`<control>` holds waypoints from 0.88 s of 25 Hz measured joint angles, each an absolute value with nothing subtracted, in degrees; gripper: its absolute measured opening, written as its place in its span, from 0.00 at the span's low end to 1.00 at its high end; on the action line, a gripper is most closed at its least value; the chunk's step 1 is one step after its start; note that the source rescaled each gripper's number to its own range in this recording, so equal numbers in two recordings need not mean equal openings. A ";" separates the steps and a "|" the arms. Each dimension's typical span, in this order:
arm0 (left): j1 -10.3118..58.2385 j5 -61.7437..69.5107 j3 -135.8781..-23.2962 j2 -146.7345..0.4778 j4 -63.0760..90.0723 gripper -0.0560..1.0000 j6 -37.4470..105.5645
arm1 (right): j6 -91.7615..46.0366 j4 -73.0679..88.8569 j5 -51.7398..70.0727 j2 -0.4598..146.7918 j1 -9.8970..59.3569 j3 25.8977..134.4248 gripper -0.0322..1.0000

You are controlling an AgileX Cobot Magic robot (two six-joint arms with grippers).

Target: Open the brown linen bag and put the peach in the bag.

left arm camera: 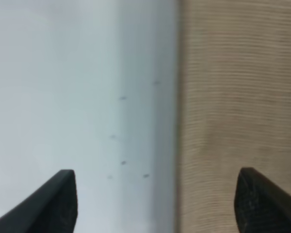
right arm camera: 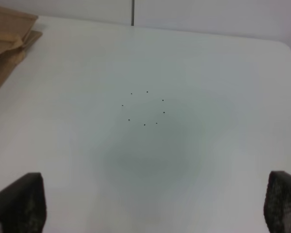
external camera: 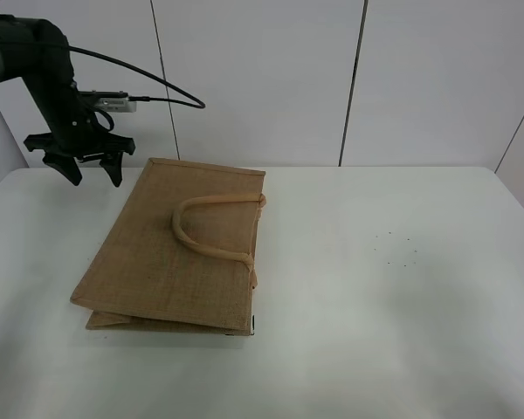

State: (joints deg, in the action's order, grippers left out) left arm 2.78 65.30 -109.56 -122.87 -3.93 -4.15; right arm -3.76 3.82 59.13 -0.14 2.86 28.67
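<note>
The brown linen bag (external camera: 179, 249) lies flat on the white table (external camera: 384, 288), its beige loop handle (external camera: 211, 229) on top. My left gripper (external camera: 93, 171) is open and empty, held above the table just left of the bag's far left corner. In the left wrist view the gripper (left arm camera: 155, 204) has its black fingertips (left arm camera: 58, 201) wide apart, over the line where the bag's edge (left arm camera: 237, 111) meets the table. My right gripper (right arm camera: 153, 206) is open and empty over bare table; it is out of the exterior view. The bag's corner (right arm camera: 7, 36) shows in the right wrist view. The peach is not in view.
A ring of small dark specks (external camera: 395, 249) marks the table right of the bag; it also shows in the right wrist view (right arm camera: 145, 108). A white panelled wall (external camera: 262, 78) stands behind the table. The left arm's cable (external camera: 157, 87) hangs by the wall.
</note>
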 joint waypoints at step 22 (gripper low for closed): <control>2.24 66.82 -76.17 -84.77 -0.81 1.00 -2.11 | -3.76 3.82 59.13 -0.14 2.86 28.67 1.00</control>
